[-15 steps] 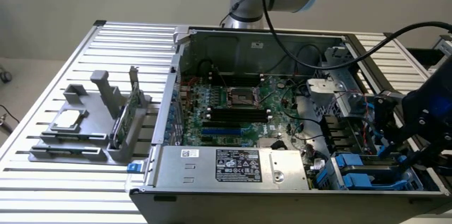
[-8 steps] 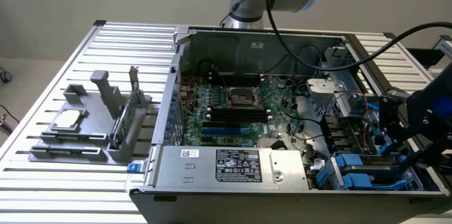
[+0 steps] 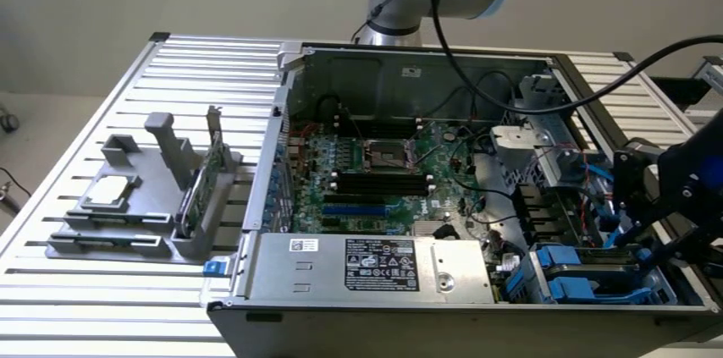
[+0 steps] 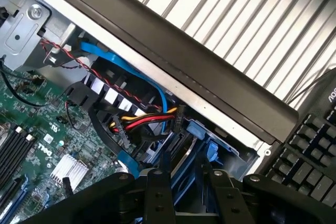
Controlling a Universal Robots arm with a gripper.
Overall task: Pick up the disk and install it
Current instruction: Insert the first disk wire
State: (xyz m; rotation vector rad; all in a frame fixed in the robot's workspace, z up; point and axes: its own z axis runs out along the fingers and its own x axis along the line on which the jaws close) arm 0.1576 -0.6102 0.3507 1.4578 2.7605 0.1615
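Note:
The disk [image 4: 182, 162] shows edge-on in the wrist view, a silver-grey face with a blue rail, standing between my two black fingers [image 4: 157, 187]. My gripper [image 4: 185, 170] is part open, just above the drive bay at the case's front corner. In the exterior view the gripper [image 3: 646, 221] hangs low over the bay at the exterior view's right, with a bit of the disk's blue rail [image 3: 615, 238] under it. Blue drive carriers [image 3: 571, 280] sit in the bay beside it. The disk's lower part is hidden inside the bay.
The open computer case [image 3: 452, 57] lies on a slatted table, with its motherboard [image 3: 384, 172] and grey power supply [image 3: 373, 265]. Red, yellow and blue cables [image 4: 142, 121] crowd the bay. A grey holder [image 3: 135, 214] stands at the exterior view's left. A keyboard [image 4: 310, 145] lies outside the case.

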